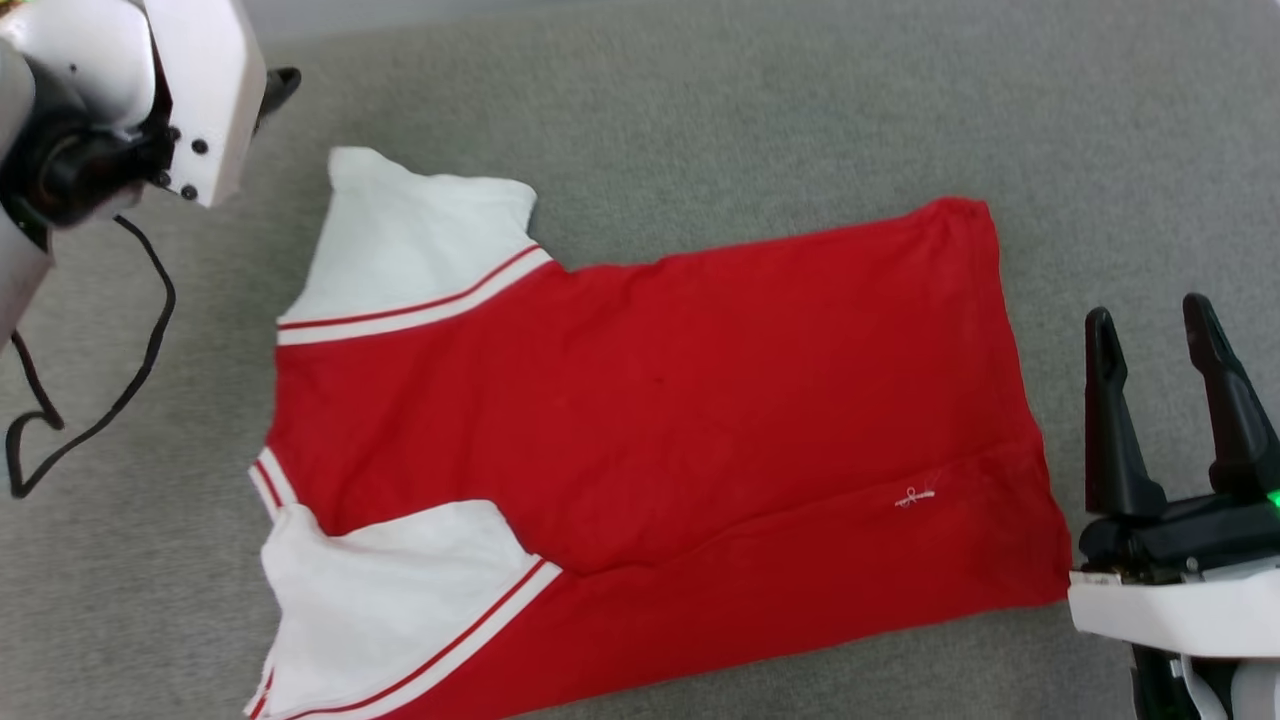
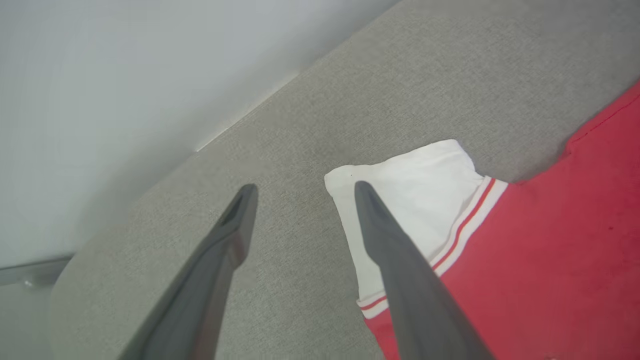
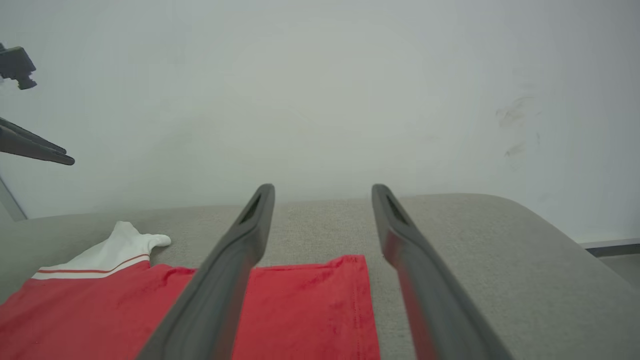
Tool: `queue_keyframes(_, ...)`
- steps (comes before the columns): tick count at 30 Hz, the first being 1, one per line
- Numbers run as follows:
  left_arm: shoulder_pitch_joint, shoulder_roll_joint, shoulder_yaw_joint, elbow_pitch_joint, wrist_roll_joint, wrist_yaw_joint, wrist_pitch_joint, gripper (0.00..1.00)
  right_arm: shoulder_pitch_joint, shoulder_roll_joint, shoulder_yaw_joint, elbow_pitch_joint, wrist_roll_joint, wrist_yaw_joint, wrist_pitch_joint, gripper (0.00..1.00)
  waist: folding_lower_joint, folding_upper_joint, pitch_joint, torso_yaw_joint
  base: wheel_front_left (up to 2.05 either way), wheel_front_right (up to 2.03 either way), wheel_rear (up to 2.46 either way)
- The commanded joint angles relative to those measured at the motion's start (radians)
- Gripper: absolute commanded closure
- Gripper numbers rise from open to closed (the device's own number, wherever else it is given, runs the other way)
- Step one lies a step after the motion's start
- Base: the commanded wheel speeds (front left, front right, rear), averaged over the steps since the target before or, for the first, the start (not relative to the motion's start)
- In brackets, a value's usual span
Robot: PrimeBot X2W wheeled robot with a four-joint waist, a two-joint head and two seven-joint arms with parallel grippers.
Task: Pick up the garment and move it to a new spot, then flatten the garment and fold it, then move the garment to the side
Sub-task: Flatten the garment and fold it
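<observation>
"Garment (image 1: 650,400) first: where does it lie?"

"Flat on the grey table (image 1: 760,110), lengthwise across my head view. Neckline end is to my left, hem (image 1: 1010,400) to my right. The far sleeve (image 1: 410,230) is spread out white on the fabric top. The near sleeve (image 1: 390,590) runs off the bottom of that view. A long fold line follows the near side of the red body."

"And the pincers?"

"Both are spread wide and grip nothing. My right pincer (image 1: 1148,312) stands just beside the hem over bare table, clear of the cloth. My left pincer (image 2: 305,187) hangs raised above the far sleeve's outer corner."

"What room do I have?"

"There's a broad bare stretch beyond the garment's far edge. A narrower strip lies right of the hem, ending at a rounded table corner (image 3: 525,205). Left of the sleeves there's more bare top and another rounded corner (image 2: 85,260). A black cable (image 1: 150,330) from my left arm loops there. A pale wall (image 3: 320,75) stands behind the far edge."
</observation>
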Motion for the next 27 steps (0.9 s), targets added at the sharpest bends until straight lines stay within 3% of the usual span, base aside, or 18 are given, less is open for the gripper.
queue_keyframes(1,-0.016,-0.009,-0.011,0.012,-0.019,-0.005,0.057,0.00,-0.023,0.009,0.006,0.000,-0.007,-0.001,-0.007,0.00,0.0000,0.0000,0.062,-0.033,0.00,0.00,0.00)
queue_keyframes(10,-0.141,-0.010,-0.068,0.031,-0.016,-0.013,0.326,0.00,-0.105,0.002,0.044,0.039,-0.005,-0.001,-0.042,0.00,0.0000,0.0000,0.200,-0.075,0.00,0.00,0.00)
queue_keyframes(17,-0.141,-0.015,-0.083,0.057,-0.027,0.004,0.386,0.00,-0.143,-0.014,0.060,0.079,0.005,-0.001,-0.055,0.00,0.0000,0.0000,0.247,-0.089,0.00,0.00,0.00)
queue_keyframes(22,-0.115,-0.020,-0.117,0.072,-0.019,-0.007,0.415,0.00,-0.163,-0.023,0.076,0.106,0.014,-0.001,-0.058,0.00,0.0000,0.0000,0.262,-0.089,0.00,0.00,0.00)
queue_keyframes(23,-0.109,-0.021,-0.121,0.072,-0.022,-0.011,0.416,0.57,-0.165,-0.024,0.079,0.113,0.014,-0.001,-0.059,0.00,0.0000,0.0000,0.264,-0.089,0.00,0.00,0.00)
queue_keyframes(24,-0.105,-0.023,-0.121,0.072,-0.027,-0.014,0.414,1.00,-0.167,-0.025,0.081,0.118,0.014,-0.001,-0.059,0.00,0.0000,0.0000,0.265,-0.088,0.00,0.00,0.00)
queue_keyframes(27,-0.106,-0.023,-0.121,0.070,-0.025,-0.019,0.401,1.00,-0.181,-0.026,0.084,0.129,0.017,-0.001,-0.060,0.00,0.0000,0.0000,0.263,-0.086,0.00,0.00,0.00)
